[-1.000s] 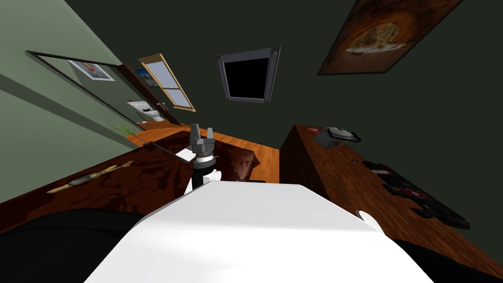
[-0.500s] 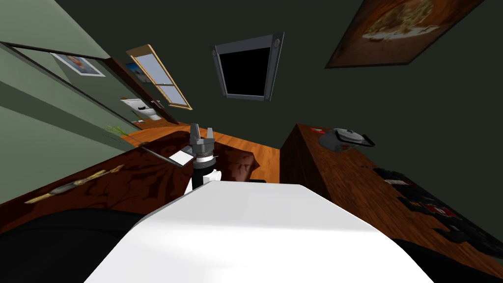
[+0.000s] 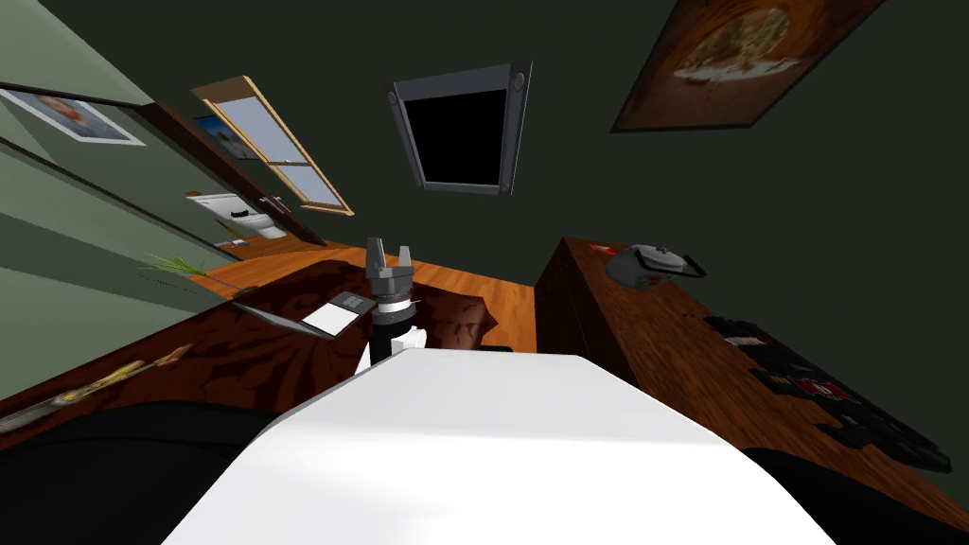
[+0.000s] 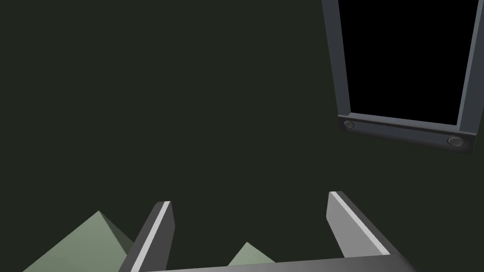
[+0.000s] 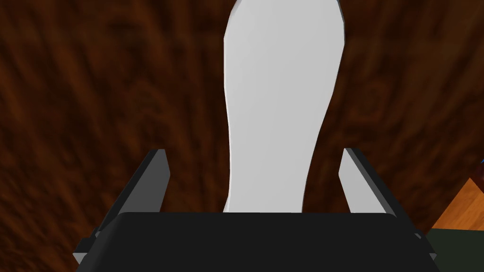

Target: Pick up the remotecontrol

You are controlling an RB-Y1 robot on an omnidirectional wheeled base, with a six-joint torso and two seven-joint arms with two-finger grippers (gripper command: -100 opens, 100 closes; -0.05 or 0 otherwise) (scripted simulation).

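Observation:
Several flat dark things with red marks (image 3: 816,388) lie in a row on the wooden dresser (image 3: 653,331) at my right; I cannot tell which of them is the remote control. My left gripper (image 3: 389,248) is raised in front of my chest, well left of the dresser. Its fingers stand open with nothing between them (image 4: 248,198). My right gripper (image 5: 254,150) is also open and points at a dark brown wood-grain surface (image 5: 94,94). A smooth white shape (image 5: 283,94) that I cannot identify lies beyond its fingers.
A grey lidded pot (image 3: 653,265) stands at the dresser's far end. A dark brown table (image 3: 237,350) at my left holds an open laptop (image 3: 331,314) and a long bat-like thing (image 3: 95,386). Orange wood floor (image 3: 502,303) runs between them.
The head view has swung: the window, laptop and left table slid left and the wall screen rolled. My left gripper holds the same place above my chest.

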